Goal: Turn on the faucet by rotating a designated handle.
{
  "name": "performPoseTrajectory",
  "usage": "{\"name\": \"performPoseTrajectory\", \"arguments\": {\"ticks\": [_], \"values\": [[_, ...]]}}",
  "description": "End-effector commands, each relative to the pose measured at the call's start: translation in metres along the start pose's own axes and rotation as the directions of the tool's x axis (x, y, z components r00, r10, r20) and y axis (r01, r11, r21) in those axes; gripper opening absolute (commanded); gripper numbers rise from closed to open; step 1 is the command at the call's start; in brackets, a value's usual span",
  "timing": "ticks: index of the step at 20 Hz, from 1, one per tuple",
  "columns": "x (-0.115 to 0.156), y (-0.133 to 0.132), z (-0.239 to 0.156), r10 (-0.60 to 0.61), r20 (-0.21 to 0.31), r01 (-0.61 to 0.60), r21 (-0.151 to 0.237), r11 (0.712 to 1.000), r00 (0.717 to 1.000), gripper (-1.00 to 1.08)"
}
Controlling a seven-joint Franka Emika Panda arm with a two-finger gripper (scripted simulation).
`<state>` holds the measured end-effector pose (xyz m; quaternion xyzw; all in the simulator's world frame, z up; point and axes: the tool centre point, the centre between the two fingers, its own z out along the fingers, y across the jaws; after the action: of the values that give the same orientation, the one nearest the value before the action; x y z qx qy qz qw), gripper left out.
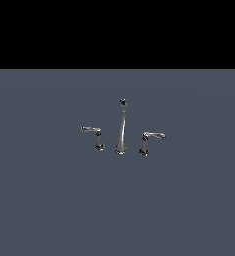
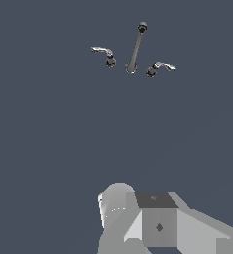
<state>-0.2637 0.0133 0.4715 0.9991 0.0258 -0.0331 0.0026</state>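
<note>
The faucet is a tiny chrome three-piece set on the grey floor. Its tall tapering spout stands in the middle. The designated handle is on the exterior view's left, a short post with its lever arm pointing left. The twin handle is on the exterior view's right, its arm pointing right. The wrist view shows the same set from far off: the spout, the designated handle and the twin handle. No gripper fingers show in either view.
Flat grey ground surrounds the faucet, under a black background. Pale grey blocky parts of the arm show in the wrist view, far from the faucet.
</note>
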Motion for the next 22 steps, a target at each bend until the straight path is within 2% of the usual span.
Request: {"name": "performPoseTrajectory", "arguments": {"ticks": [1, 11, 17, 22], "values": [[0.000, 0.000, 0.000, 0.000, 0.000, 0.000, 0.000, 1.000, 1.000, -1.00], [0.005, -0.010, 0.011, 0.054, -0.001, -0.054, 0.002, 0.999, 0.999, -1.00], [0.014, -0.026, 0.029, 0.138, -0.002, -0.138, 0.005, 0.990, 0.990, -1.00], [0.026, -0.043, 0.049, 0.236, -0.003, -0.236, 0.010, 0.972, 0.972, -1.00]]}}
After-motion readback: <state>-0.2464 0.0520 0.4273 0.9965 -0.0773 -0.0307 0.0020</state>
